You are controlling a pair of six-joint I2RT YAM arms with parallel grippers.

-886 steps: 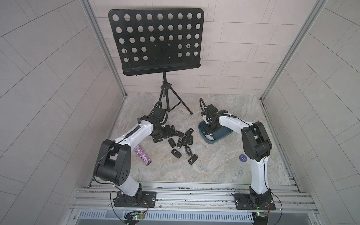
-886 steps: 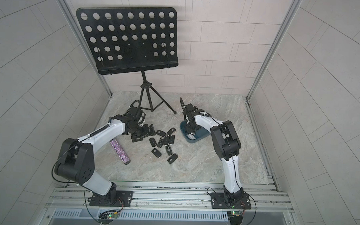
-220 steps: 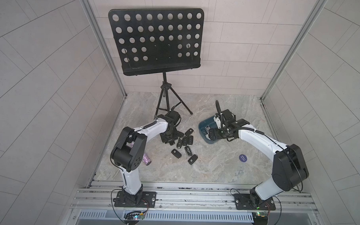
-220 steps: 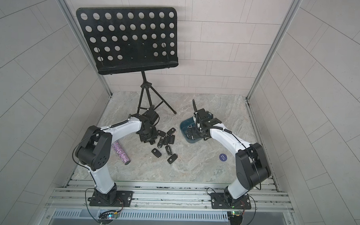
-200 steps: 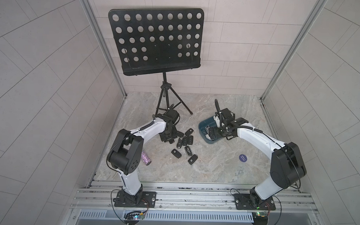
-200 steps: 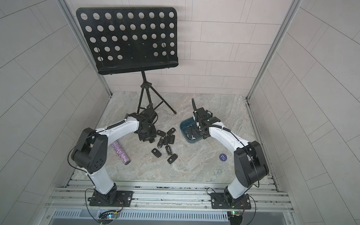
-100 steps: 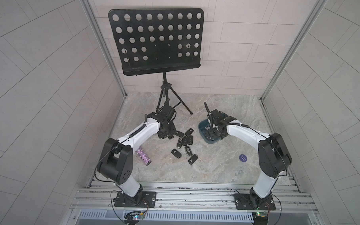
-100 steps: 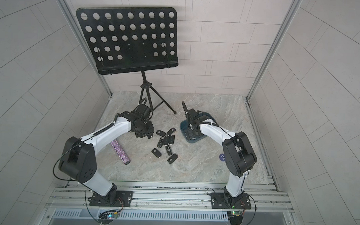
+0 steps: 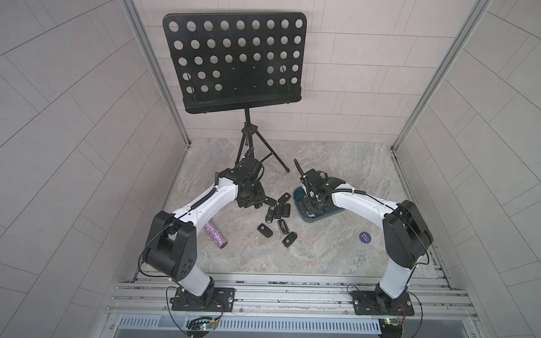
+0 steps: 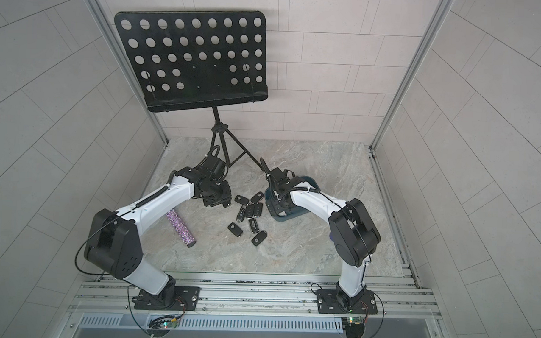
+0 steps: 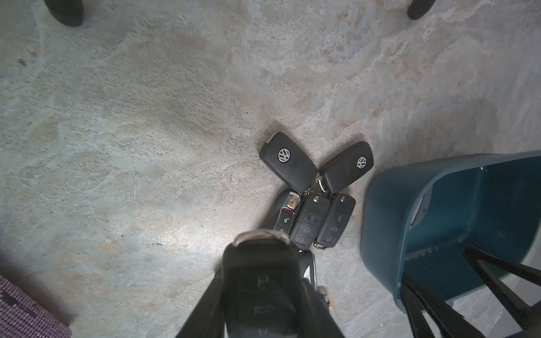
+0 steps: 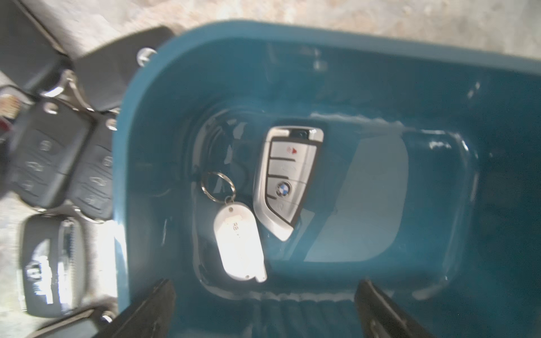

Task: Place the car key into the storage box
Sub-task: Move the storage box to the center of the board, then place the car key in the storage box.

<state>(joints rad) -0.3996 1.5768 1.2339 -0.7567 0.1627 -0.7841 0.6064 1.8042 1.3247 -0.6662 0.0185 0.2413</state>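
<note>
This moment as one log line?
left gripper: shut on black car key | right gripper: open over dark teal plastic storage box | inside: silver key

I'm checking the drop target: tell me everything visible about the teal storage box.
The storage box is a dark teal, glossy plastic tub, lidless, rectangular with rounded corners, sitting on the table beside the loose keys. Inside lie a silver key and a white tag on a ring. The open right gripper hangs over one end.

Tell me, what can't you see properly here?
Storage box inside: hidden under the right arm in both top views.
Held key fob: blurred, cut off by the left wrist view's edge.
Purple sticker: writing too small in a top view.
Loose key fobs: blurred in the right wrist view.
</note>
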